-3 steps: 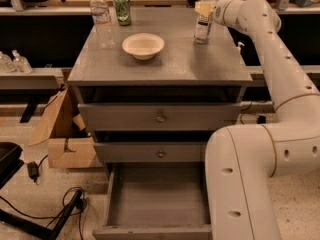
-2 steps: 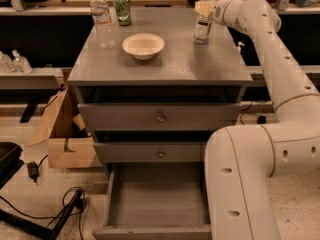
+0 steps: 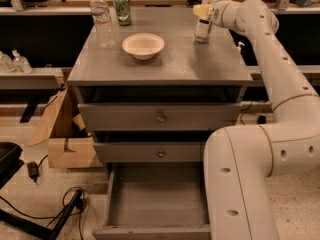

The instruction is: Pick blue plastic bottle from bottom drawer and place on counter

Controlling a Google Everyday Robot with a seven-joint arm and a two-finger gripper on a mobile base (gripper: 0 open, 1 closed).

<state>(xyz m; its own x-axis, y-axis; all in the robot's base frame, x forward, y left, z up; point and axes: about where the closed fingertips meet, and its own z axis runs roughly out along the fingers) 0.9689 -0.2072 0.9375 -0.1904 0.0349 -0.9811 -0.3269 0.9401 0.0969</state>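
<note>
The blue plastic bottle [image 3: 202, 30] stands upright on the counter [image 3: 165, 64] near its far right corner. My gripper [image 3: 202, 10] is right at the bottle's upper part, below its cap, with the white arm reaching in from the right. The bottom drawer [image 3: 157, 204] is pulled open below, and its flat grey floor shows nothing on it.
On the counter are a cream bowl [image 3: 143, 45] in the middle, a taller clear bottle [image 3: 101, 19] at the far left and a green can [image 3: 122, 9] behind it. My arm's base [image 3: 250, 184] stands right of the open drawer. A cardboard box [image 3: 65, 139] and cables [image 3: 55, 214] lie on the floor to the left.
</note>
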